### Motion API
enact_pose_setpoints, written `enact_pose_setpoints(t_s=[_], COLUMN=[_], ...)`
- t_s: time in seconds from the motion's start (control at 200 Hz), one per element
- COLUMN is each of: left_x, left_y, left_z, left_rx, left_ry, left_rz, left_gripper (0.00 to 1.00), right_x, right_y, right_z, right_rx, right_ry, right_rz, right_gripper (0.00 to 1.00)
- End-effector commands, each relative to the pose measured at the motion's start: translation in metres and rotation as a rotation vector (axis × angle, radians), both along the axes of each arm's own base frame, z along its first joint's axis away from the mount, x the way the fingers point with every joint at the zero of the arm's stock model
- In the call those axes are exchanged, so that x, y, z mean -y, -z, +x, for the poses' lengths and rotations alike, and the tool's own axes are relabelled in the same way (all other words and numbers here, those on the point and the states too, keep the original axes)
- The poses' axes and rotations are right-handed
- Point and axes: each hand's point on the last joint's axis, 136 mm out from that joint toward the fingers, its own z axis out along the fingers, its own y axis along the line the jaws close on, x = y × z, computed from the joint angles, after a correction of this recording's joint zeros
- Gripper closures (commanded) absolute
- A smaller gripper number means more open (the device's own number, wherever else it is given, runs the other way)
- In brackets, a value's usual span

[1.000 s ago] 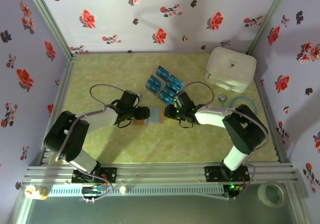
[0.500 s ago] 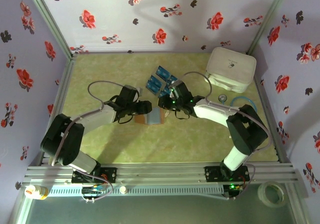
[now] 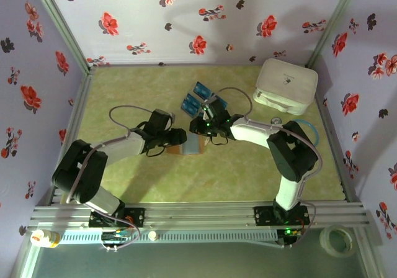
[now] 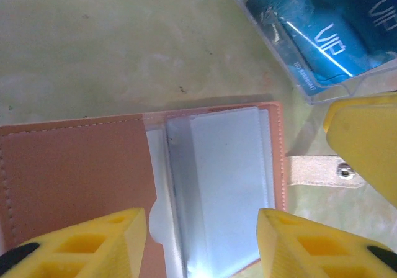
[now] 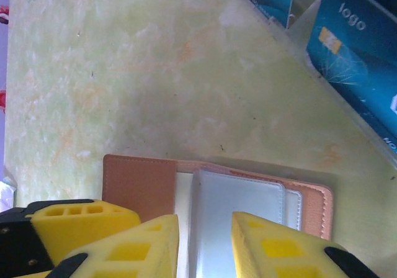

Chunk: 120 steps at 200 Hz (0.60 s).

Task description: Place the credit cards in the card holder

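One card holder [image 4: 80, 166], open, beneath left claw [image 4: 203, 228], right claw [image 5: 206, 237]

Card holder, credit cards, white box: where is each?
card holder [image 4: 74, 179], left wrist view, on its brown cover.
credit cards [image 4: 325, 39], left wrist view, on one blue face.
white box [image 3: 286, 84], top external view, on its lid.

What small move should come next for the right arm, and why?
Probably the right fingers should move over to the cards and take one. The holder lies open, its clear sleeves look empty, and these fingers stand apart over it with no card between them.
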Motion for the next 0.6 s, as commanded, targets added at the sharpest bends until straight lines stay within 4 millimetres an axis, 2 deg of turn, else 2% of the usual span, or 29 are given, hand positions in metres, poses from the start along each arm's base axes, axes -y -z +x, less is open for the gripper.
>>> enact_pose_setpoints(t_s=[0.0,0.595], left_x=[0.0,-0.008], left_y=[0.012,0.024], left_z=[0.0,-0.001], left_rx=[0.004,0.038], left_ry=[0.045,0.094], left_rz=[0.033,0.108], left_gripper=[0.5,0.5], right_x=[-0.008,-0.009], right_y=[0.006,0.043], right_z=[0.0,-0.005], right_rx=[-0.011,-0.07], right_ry=[-0.025,-0.028], right_rz=[-0.009,-0.05], right_gripper=[0.72,0.73])
